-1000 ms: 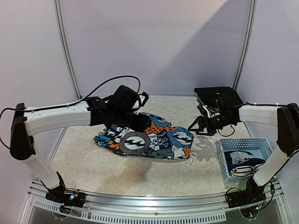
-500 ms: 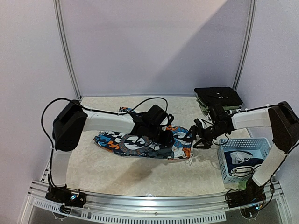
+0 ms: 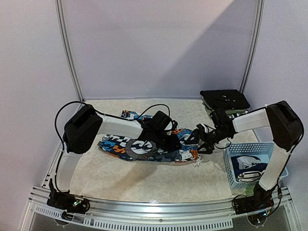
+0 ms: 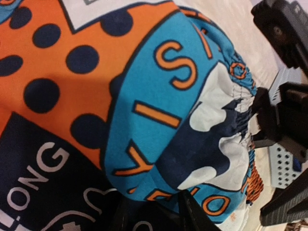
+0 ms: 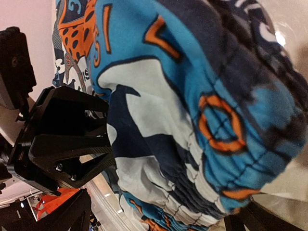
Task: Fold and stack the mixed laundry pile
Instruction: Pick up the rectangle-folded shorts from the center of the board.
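Note:
The orange-blue-white cartoon-print garment lies spread in the middle of the table. Its gathered waistband end points right. My left gripper is low on the garment's right part. Its fingers stand close together with a raised fold of the cloth pinched between them. My right gripper is at the waistband end, its jaws wide apart on either side of the bunched edge. A plain black garment lies folded at the back right.
A pale blue lattice basket stands at the front right, holding a black-and-white printed piece. It also shows in the left wrist view. The two grippers are a few centimetres apart. Curtain walls enclose the table.
My left arm has come down from above the garment's left part onto its right part. My right gripper has moved left and down to the waistband end.

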`<control>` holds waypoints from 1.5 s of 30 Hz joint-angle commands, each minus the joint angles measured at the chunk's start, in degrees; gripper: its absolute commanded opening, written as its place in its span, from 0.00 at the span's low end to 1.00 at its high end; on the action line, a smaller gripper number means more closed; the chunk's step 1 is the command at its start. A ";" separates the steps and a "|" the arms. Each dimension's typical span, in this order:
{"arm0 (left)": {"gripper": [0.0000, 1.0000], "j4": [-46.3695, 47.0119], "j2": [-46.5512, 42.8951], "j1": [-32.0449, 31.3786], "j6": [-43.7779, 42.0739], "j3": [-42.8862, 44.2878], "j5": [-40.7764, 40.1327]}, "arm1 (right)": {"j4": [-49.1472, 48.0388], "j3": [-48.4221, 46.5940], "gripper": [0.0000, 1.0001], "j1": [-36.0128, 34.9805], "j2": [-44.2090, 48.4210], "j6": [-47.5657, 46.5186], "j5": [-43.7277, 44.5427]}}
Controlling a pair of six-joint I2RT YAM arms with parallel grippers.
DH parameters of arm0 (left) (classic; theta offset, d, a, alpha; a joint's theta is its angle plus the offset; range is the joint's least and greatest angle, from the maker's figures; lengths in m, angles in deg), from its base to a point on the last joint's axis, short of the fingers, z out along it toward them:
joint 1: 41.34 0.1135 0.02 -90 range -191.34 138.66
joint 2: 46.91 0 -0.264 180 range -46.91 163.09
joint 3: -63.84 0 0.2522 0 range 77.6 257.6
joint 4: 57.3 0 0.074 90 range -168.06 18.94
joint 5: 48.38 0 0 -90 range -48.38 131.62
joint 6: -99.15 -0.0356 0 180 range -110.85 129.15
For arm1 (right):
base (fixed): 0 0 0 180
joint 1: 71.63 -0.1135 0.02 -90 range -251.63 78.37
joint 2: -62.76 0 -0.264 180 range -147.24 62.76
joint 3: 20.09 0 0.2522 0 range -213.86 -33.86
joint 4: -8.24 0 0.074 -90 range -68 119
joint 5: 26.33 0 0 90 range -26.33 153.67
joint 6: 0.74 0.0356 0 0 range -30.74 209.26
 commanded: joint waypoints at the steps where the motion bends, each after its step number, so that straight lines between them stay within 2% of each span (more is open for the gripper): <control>1: 0.36 4.29 2.53 2.52 6.07 -4.97 3.72 | -3.26 2.18 0.95 -0.25 -6.21 -0.29 3.02; 6: 0.33 13.09 3.55 3.90 12.83 -8.81 8.14 | -6.47 3.79 0.94 -0.12 -6.47 -0.22 2.79; 12: 0.32 11.76 3.90 4.28 13.52 -9.09 8.12 | 4.92 3.50 0.96 2.14 -1.29 -1.56 6.35; 16: 0.32 11.38 4.28 4.42 14.07 -8.87 8.49 | 3.62 5.79 0.98 2.06 -2.50 2.29 5.13; 21: 0.32 11.56 4.26 5.03 15.40 -9.26 8.47 | 6.76 4.90 0.99 1.52 -2.88 5.53 4.14; 28: 0.31 14.53 5.59 5.07 18.78 -9.36 10.14 | -3.91 6.67 0.99 0.34 -7.04 10.08 4.96; 35: 0.31 16.72 6.55 5.08 21.46 -10.10 11.68 | -10.08 7.21 0.99 0.48 -8.88 9.51 5.97; 38: 0.30 16.26 6.61 5.08 21.47 -9.97 11.55 | -11.52 6.51 0.98 0.67 -7.82 4.22 6.73; 41: 0.30 15.40 6.08 5.24 20.80 -10.14 11.29 | -12.05 6.60 0.87 1.60 -5.71 0.84 5.51; 43: 0.30 15.10 5.84 5.25 20.42 -10.31 11.27 | -12.07 5.65 0.71 3.02 -3.88 0.04 3.68; 45: 0.30 15.09 5.66 5.25 20.21 -10.53 11.27 | -9.85 3.17 0.50 3.68 -2.72 -0.29 2.46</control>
